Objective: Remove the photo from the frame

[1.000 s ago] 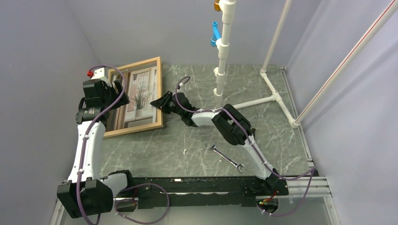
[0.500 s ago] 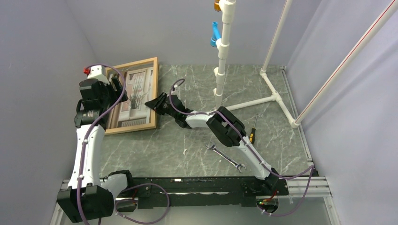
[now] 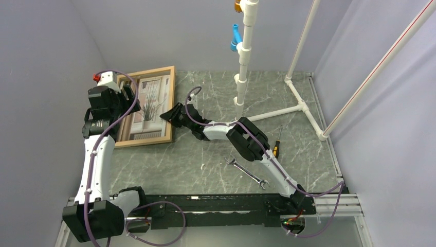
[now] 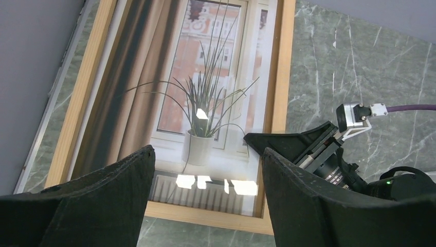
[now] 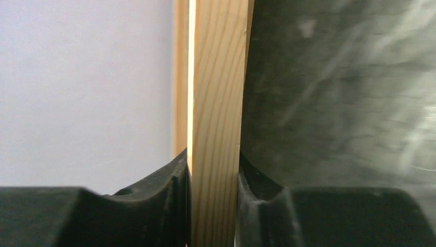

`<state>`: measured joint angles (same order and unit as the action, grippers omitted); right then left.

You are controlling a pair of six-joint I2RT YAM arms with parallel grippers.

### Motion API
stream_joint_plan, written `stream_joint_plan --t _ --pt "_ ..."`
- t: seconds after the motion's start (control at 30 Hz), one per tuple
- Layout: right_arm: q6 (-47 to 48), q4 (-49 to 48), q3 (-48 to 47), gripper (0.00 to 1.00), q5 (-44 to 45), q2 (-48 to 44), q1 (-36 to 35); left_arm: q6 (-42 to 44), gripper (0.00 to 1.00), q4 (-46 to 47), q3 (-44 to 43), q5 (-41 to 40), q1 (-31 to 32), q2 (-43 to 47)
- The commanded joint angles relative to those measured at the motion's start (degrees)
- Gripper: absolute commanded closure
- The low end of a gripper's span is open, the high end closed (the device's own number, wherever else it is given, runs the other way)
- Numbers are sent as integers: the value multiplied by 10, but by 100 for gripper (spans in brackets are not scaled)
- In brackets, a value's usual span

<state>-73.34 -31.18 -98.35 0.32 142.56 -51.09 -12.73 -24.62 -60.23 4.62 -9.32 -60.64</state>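
Low, outstretched right end effector (image 3: 165, 115) tight on the frame (image 5: 216, 77); raised left end effector (image 4: 205, 154) agape over the photo (image 4: 205, 67).

My left hand (image 4: 205, 157) hangs open above the photo (image 4: 205, 77), with free air between its fingers and only the print beneath. On its left the wall (image 3: 41, 77) runs just beside the frame (image 4: 282, 62), so that side is tight. My right hand (image 5: 213, 175) takes up the frame's right rail, fingers pressed on either side of the wood, and my right arm (image 3: 247, 136) slants across the middle of the surface (image 3: 195, 164). The white pipe stand (image 3: 241, 67) rises at the far middle, its feet spreading right. A wrench (image 3: 247, 172) and a screwdriver (image 3: 277, 144) lie close by that arm. There is passage along the near-left marble in front of the frame.
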Motion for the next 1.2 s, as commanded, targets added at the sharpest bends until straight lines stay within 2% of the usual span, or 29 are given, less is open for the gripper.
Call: stream_joint_plan --t 0.0,0.1,0.23,0.33,0.57,0.63,0.73,0.8,0.9,1.03,1.17 --pt "124 96 -16 61 33 -7 1 12 22 20 -2 5 -2 -3" --pt "148 157 -26 38 39 -13 -3 13 22 20 -1 3 -2 -4" --pt "216 267 -47 23 69 -26 -9 17 22 22 4 -7 -2 -4" --pt "253 360 -60 20 102 -37 -12 19 22 22 3 -8 -2 -8" --pt "320 476 -67 14 230 -53 -38 20 22 24 6 -9 -1 -12" --pt "338 490 -71 15 254 -53 -47 20 22 24 4 -10 0 -14" --pt "343 558 -131 25 294 -26 -55 19 22 24 4 -7 -1 -14" --pt "353 566 -150 29 308 -13 -59 19 23 23 3 -5 -1 -14" --pt "351 573 -155 45 340 -2 -69 18 23 26 7 -8 0 -13" --pt "358 574 -179 48 349 30 -79 26 23 25 11 -30 5 -19" --pt "353 623 -256 51 361 80 -84 30 23 19 4 -32 5 -30"
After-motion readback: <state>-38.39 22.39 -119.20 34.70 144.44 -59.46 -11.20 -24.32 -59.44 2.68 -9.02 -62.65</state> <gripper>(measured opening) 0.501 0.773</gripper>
